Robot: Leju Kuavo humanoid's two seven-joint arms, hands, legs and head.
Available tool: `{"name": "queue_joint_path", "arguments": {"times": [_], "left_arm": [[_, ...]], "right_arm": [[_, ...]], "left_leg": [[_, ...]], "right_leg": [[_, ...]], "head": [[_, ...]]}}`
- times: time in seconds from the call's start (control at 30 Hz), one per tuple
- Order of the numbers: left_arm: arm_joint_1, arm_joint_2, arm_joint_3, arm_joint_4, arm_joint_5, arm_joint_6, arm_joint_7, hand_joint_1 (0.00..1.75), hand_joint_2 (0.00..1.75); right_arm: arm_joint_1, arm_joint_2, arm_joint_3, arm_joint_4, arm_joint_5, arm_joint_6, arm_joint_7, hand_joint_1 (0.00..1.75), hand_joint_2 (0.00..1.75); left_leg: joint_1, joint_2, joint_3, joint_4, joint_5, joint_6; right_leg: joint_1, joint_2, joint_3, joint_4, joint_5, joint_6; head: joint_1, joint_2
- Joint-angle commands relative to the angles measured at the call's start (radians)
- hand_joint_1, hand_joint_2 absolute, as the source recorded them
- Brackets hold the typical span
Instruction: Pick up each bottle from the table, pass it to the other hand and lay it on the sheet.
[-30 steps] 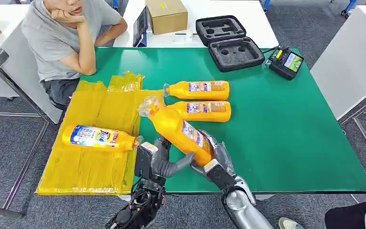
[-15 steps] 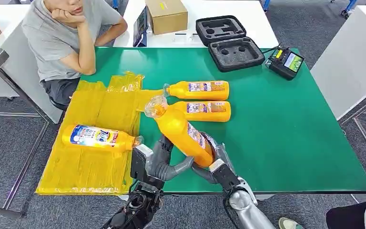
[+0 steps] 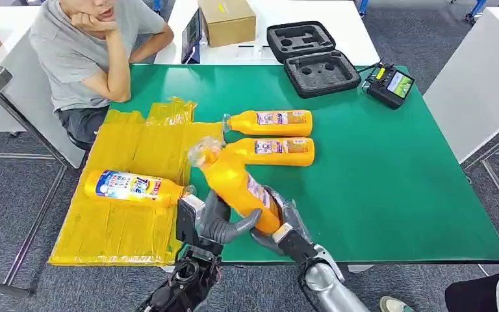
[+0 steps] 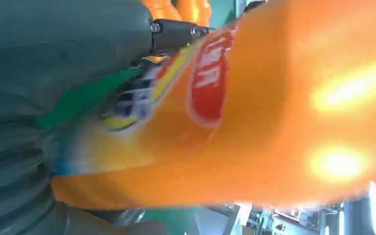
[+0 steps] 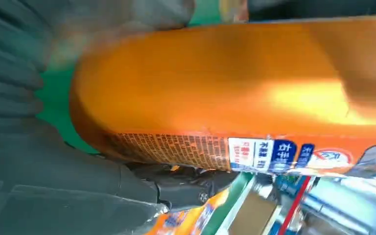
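Head view, looking down on a green desk [image 3: 390, 195]. In the lower centre of the frame, both robot hands meet on one orange bottle [image 3: 237, 185], tilted with its clear-wrapped cap toward the upper left. The right hand [image 3: 279, 224] cups the bottle's base from below; the left hand [image 3: 217, 221] curls its fingers around the lower body just beside it. Both seem to grip it, so this looks like the handover from right to left.

Left of centre lies a yellow sheet [image 3: 130, 227], with one bottle already on it [image 3: 133, 186]. Two more bottles lie side by side on the bare desk at centre, the far one [image 3: 269, 122] and the near one [image 3: 274, 151]. A seated person [image 3: 88, 45] waits at upper left.

Next, probably, the right hand lets go and the left carries the bottle over the sheet and lays it flat.
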Motion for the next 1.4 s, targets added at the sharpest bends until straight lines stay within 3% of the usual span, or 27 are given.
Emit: {"name": "queue_joint_path", "arguments": {"times": [0.03, 0.63, 0.67, 0.7, 0.77, 0.87, 0.9, 0.97, 1.0, 1.07, 1.4], "left_arm": [[-0.066, 0.000, 0.009, 0.086, 0.002, 0.013, -0.002, 0.00, 1.75], [-0.033, 0.012, 0.034, 0.059, -0.032, -0.026, -0.002, 0.05, 1.75], [-0.033, 0.011, 0.035, 0.062, -0.033, -0.030, -0.002, 1.41, 1.75], [-0.035, 0.012, 0.030, 0.067, -0.035, -0.038, -0.002, 1.75, 1.75], [-0.037, 0.013, 0.028, 0.069, -0.038, -0.042, -0.002, 1.75, 1.75], [-0.037, 0.013, 0.028, 0.069, -0.038, -0.042, -0.002, 1.75, 1.75], [-0.037, 0.013, 0.028, 0.069, -0.038, -0.042, -0.002, 1.75, 1.75], [-0.042, 0.009, 0.025, 0.084, -0.038, -0.056, -0.002, 1.75, 1.75], [-0.044, 0.009, 0.024, 0.089, -0.040, -0.055, -0.002, 1.75, 1.75], [-0.047, 0.007, 0.025, 0.093, -0.044, -0.052, -0.002, 1.75, 1.75], [-0.040, 0.009, 0.035, 0.073, -0.059, -0.046, -0.002, 1.75, 1.75]], "right_arm": [[-0.016, -0.004, 0.062, 0.005, -0.012, 0.020, 0.003, 1.75, 1.75], [-0.005, -0.014, 0.085, -0.008, -0.027, 0.023, 0.003, 1.73, 1.75], [-0.007, -0.013, 0.083, -0.005, -0.027, 0.020, 0.003, 1.55, 1.75], [-0.009, -0.012, 0.082, -0.004, -0.028, 0.020, 0.003, 1.41, 1.75], [-0.009, -0.012, 0.081, -0.003, -0.029, 0.020, 0.003, 0.96, 1.75], [-0.009, -0.012, 0.081, -0.003, -0.029, 0.020, 0.003, 0.96, 1.75], [-0.009, -0.012, 0.081, -0.003, -0.029, 0.020, 0.003, 0.84, 1.75], [-0.011, -0.011, 0.083, 0.008, -0.020, 0.006, 0.003, 0.26, 1.75], [-0.012, -0.009, 0.083, 0.011, -0.018, 0.000, 0.003, 0.12, 1.75], [-0.015, -0.007, 0.083, 0.017, -0.014, -0.008, 0.003, 0.00, 1.75], [-0.027, 0.005, 0.077, 0.040, -0.013, -0.012, 0.003, 0.00, 1.75]], "left_leg": [[0.001, -0.001, 0.007, 0.000, -0.003, -0.002], [0.000, 0.000, 0.004, 0.000, -0.002, -0.001], [0.000, 0.000, 0.003, -0.001, -0.001, -0.001], [0.001, 0.000, 0.005, 0.000, -0.002, -0.002], [0.000, 0.000, 0.004, -0.001, -0.001, -0.001], [0.001, 0.000, 0.005, -0.001, -0.002, -0.002], [0.000, 0.000, 0.004, -0.001, -0.002, -0.002], [0.001, 0.000, 0.005, -0.001, -0.002, -0.002], [0.000, 0.000, 0.003, -0.001, -0.001, -0.001], [0.001, 0.000, 0.004, -0.001, -0.001, -0.001], [0.000, 0.000, 0.004, 0.000, -0.002, -0.001]], "right_leg": [[0.001, 0.001, 0.006, 0.001, -0.003, -0.002], [0.000, 0.002, 0.004, 0.000, -0.001, -0.001], [0.000, 0.001, 0.003, 0.000, -0.001, -0.001], [0.000, 0.002, 0.005, 0.000, -0.002, -0.002], [0.000, 0.001, 0.004, 0.000, -0.001, -0.001], [0.000, 0.002, 0.005, -0.001, -0.002, -0.002], [0.000, 0.002, 0.004, -0.001, -0.001, -0.001], [0.000, 0.001, 0.005, 0.000, -0.002, -0.002], [0.000, 0.001, 0.003, 0.000, -0.001, -0.001], [0.000, 0.001, 0.004, -0.001, -0.001, -0.001], [0.000, 0.002, 0.004, 0.000, -0.001, -0.001]], "head": [[0.000, 0.000], [0.000, 0.000], [0.000, 0.000], [0.000, 0.000], [0.000, 0.000], [0.000, 0.000], [0.000, 0.000], [0.000, 0.000], [0.000, 0.000], [0.000, 0.000], [0.000, 0.000]]}}
